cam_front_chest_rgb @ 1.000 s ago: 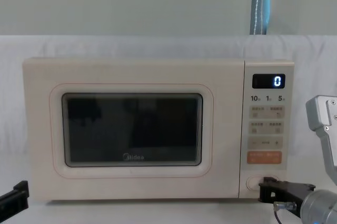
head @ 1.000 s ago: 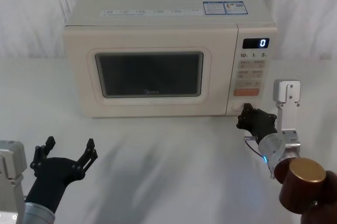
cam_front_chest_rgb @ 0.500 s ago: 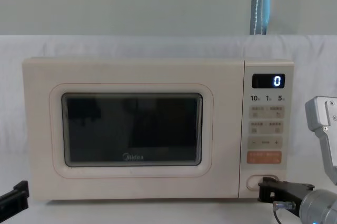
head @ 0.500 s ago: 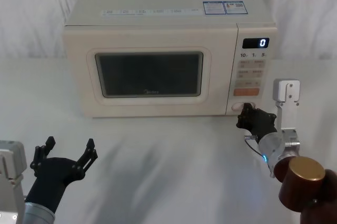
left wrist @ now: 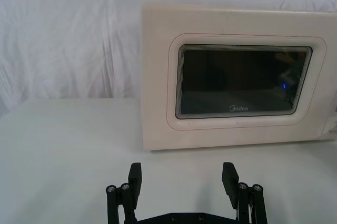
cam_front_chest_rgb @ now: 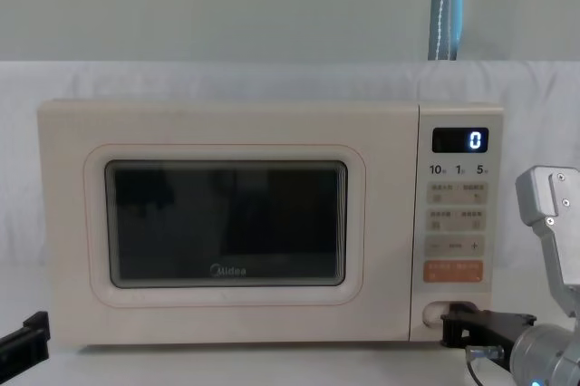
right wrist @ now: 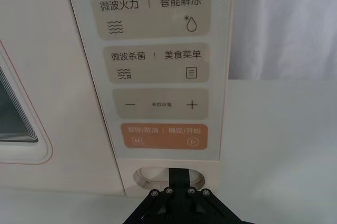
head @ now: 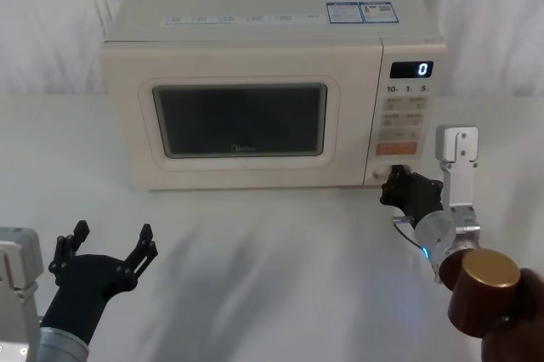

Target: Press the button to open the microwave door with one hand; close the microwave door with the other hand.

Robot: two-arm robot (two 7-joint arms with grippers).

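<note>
Head view, right gripper [head: 393, 185]: black tip parked right at the lower corner of the control panel, on the spot where the button sits; silver wrist and dark-red forearm trailing back toward the body.
Head view, microwave door [head: 240, 120]: flush with the cream casing, glass window facing straight out over the table [head: 280, 251]; long axis running left to right.
Head view, left gripper [head: 109, 251]: low on the robot's left, fingers splayed wide, holding nothing, well apart from the door.
Left wrist view, left gripper [left wrist: 181, 177]: two black fingers [left wrist: 135, 177] spread, bare table between them; door [left wrist: 242, 79] ahead, well apart, shut against the casing.
Right wrist view, button [right wrist: 158, 175]: wide cream pill, long axis horizontal, directly below the orange key [right wrist: 164, 135]; faces straight out at the pincer.
Right wrist view, right gripper [right wrist: 178, 174]: narrow black tip meeting the button's middle; fingers drawn together, nothing between them.
Chest view, button [cam_front_chest_rgb: 437, 311]: bottom of the panel, just beside the door's right edge; right half hidden by the gripper tip.
Chest view, right gripper [cam_front_chest_rgb: 450, 323]: tip against the button's face, coming in from the lower right.
Nearer arm: right on the button by far; also the nearer one to the door's face.
Judgement: press axis straight into the panel; door looks unreleased, no gap visible.
</note>
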